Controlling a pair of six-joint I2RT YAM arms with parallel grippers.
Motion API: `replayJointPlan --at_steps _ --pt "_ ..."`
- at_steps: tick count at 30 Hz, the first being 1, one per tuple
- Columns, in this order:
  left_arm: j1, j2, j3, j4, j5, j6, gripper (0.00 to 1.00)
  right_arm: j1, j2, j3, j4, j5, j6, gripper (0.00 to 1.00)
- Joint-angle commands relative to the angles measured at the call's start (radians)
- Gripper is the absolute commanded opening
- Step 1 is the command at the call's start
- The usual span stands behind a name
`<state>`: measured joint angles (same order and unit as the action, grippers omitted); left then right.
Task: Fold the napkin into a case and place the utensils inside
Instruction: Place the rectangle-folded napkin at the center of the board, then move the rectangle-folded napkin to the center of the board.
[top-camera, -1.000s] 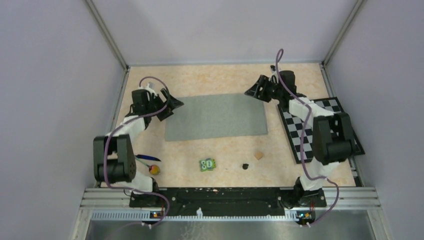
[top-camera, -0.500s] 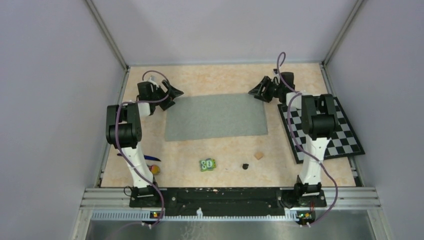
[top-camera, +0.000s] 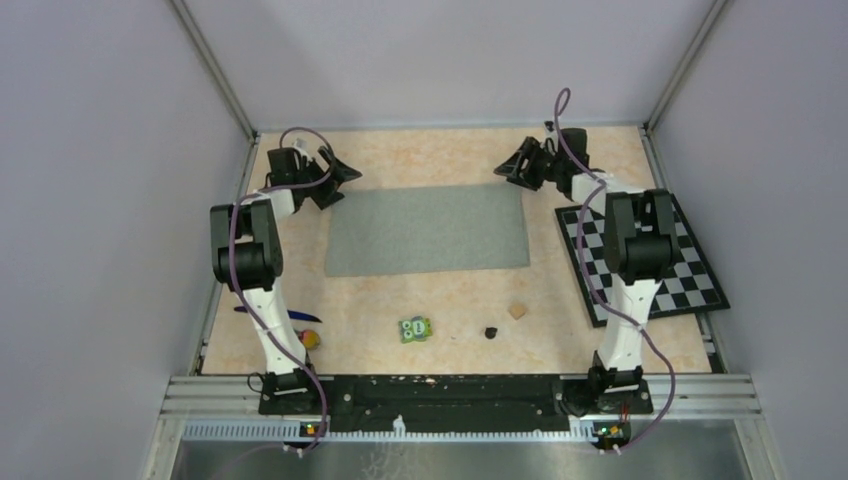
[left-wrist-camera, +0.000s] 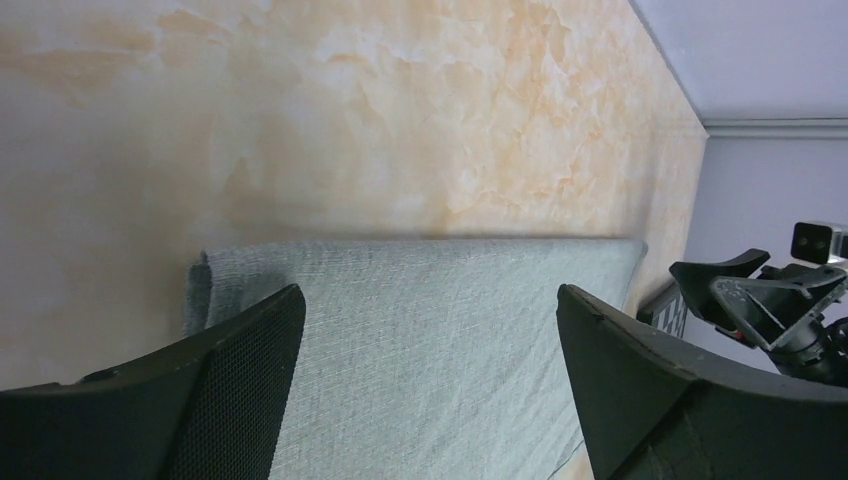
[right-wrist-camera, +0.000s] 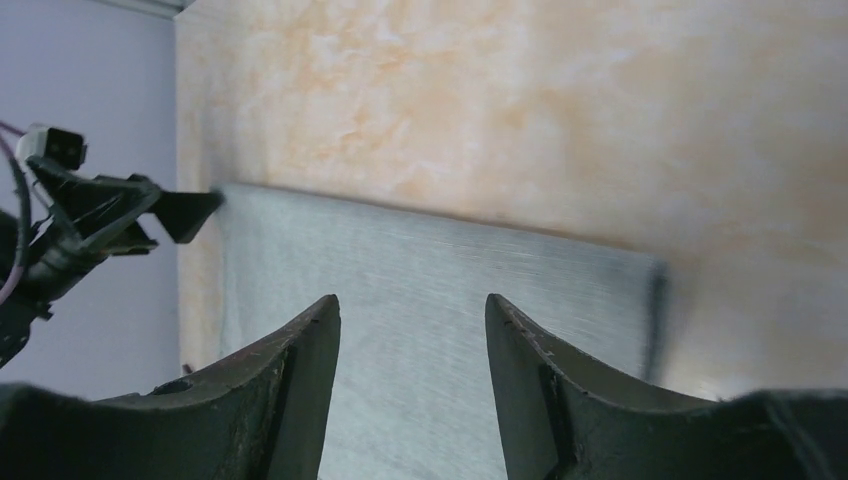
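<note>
The grey napkin (top-camera: 428, 229) lies flat in the middle of the table, folded to a rectangle. My left gripper (top-camera: 338, 180) is open and empty just off its far left corner; the cloth fills the lower part of the left wrist view (left-wrist-camera: 430, 340). My right gripper (top-camera: 510, 170) is open and empty just off the far right corner; the cloth shows in the right wrist view (right-wrist-camera: 420, 300). The slim dark blue utensil (top-camera: 298, 316) and the yellow-orange-headed utensil (top-camera: 309, 339) lie near the left arm's base.
A black-and-white checkerboard mat (top-camera: 650, 262) lies at the right under the right arm. A green owl-faced block (top-camera: 415, 329), a small black piece (top-camera: 491, 332) and a tan cube (top-camera: 517, 311) sit in front of the napkin.
Both arms have stretched out toward the far side, carrying the grippers from over the napkin's far corners to just beyond them. The napkin has shifted slightly left and back.
</note>
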<state>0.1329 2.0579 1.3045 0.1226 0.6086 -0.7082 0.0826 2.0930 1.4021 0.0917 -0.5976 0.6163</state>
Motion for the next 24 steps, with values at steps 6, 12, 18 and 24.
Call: replayJointPlan --at_steps 6,12,18,24 --pt "-0.006 0.079 0.095 0.004 -0.023 0.026 0.99 0.083 0.102 0.064 0.191 -0.035 0.136 0.55" --pt "0.019 0.155 0.099 0.011 -0.064 0.007 0.99 0.011 0.194 0.06 0.216 -0.04 0.118 0.54" --pt "0.026 0.157 0.096 -0.026 -0.115 0.065 0.99 -0.078 0.213 0.09 0.128 -0.064 0.055 0.54" --pt "0.005 0.03 0.166 -0.171 -0.134 0.145 0.99 -0.072 0.076 0.164 -0.128 0.015 -0.102 0.54"
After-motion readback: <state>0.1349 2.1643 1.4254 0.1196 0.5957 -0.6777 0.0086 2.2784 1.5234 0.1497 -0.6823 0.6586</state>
